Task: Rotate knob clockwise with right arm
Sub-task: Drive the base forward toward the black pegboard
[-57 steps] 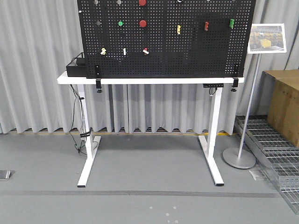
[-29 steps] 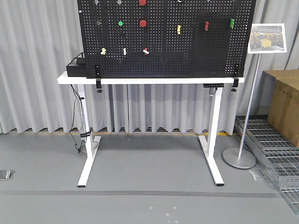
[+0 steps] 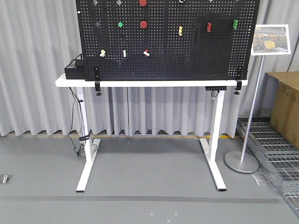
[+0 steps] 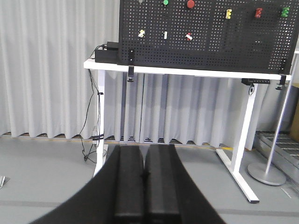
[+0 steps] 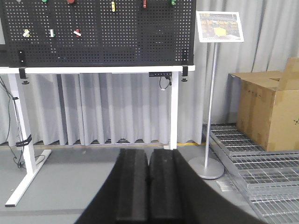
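A black pegboard stands upright on a white table. It carries small parts: round red knobs, a green one, yellow, red and green handles, and small pieces in a lower row. I cannot tell which one the task means. My left gripper is shut and empty, far from the board. My right gripper is shut and empty, also well back from the board. Neither gripper shows in the front view.
A sign on a metal pole with a round base stands right of the table. A cardboard box sits on metal grating at the right. A black box and hanging cables are at the table's left end. Grey curtains hang behind.
The front view has shifted a little: the table and board now look slightly larger and lower in the frame. Nothing on the board has changed.
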Tool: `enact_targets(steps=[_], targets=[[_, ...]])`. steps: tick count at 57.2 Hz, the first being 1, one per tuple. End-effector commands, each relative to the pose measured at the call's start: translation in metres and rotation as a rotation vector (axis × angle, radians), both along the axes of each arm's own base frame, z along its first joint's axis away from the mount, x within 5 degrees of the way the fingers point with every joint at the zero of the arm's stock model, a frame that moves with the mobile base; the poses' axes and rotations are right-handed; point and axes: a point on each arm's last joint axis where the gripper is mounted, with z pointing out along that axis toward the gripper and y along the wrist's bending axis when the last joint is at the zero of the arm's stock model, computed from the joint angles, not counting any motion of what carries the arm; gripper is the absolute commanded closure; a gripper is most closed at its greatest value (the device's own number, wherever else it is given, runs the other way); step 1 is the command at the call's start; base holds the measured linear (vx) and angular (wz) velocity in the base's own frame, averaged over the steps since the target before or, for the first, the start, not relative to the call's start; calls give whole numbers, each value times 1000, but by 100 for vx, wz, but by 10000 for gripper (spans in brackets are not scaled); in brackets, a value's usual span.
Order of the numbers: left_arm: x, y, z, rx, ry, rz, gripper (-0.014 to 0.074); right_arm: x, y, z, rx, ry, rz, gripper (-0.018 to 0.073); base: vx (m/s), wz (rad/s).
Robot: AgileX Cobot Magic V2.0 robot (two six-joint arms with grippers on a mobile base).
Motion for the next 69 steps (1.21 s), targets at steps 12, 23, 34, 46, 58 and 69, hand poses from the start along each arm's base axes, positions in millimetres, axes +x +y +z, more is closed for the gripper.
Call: enact_targets(steps=[12, 23, 34, 46, 58, 69], targets=[[0, 1, 3, -20, -68, 11, 603, -1, 1, 6, -24, -84, 2, 568, 25, 3], [0, 1, 3, -20, -68, 11, 603, -1, 1, 6, -24, -84, 2, 568, 32, -4], [0, 1, 3, -20, -68, 11, 603, -1, 1, 6, -24, -84, 2, 568, 41, -4], [0, 1, 3, -20, -68, 11, 603, -1, 1, 6, -24, -84, 2, 568, 44, -2], [0, 1, 3, -20, -68, 11, 603, -1, 1, 6, -24, -84, 2, 568, 44, -2], [0, 1, 3, -20, -68, 11, 603, -1, 1, 6, -24, -84, 2, 568, 44, 1]])
